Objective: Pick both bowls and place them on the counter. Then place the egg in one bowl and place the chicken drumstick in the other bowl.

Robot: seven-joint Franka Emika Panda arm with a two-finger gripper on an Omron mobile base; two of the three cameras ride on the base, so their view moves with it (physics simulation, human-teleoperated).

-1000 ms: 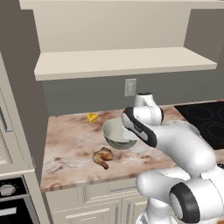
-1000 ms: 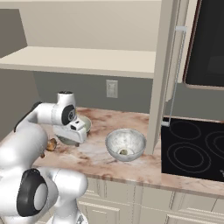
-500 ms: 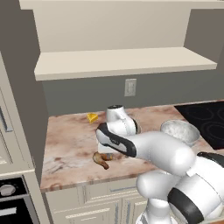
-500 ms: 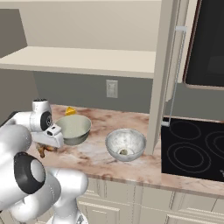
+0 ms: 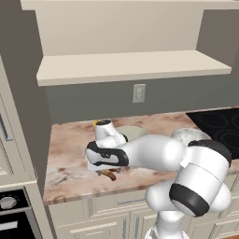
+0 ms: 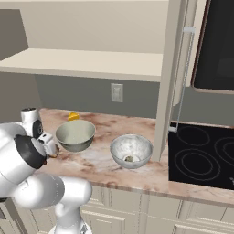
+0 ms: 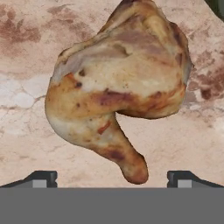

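Note:
The chicken drumstick [image 7: 122,83] lies on the counter [image 7: 26,122], its bone tip pointing toward my open gripper [image 7: 113,179]. One dark fingertip [image 7: 41,178] stands on each side of the tip, and neither touches the meat. From the left base view my gripper [image 5: 105,169] hangs low over the drumstick [image 5: 110,174], left of the dark grey-green bowl [image 6: 75,135]. The white speckled bowl [image 6: 131,151] stands further right with the egg [image 6: 130,158] inside it. Both bowls rest on the counter [image 6: 105,123].
A yellow cheese wedge [image 6: 73,115] lies at the back of the counter near the wall. A black stovetop [image 6: 201,155] lies to the right, past a tall cabinet panel [image 6: 167,91]. A beige shelf [image 5: 130,65] hangs above.
My arm has swung left from above the dark bowl and come down over the drumstick. The jaws have stayed open. Bowls, egg and drumstick have not moved.

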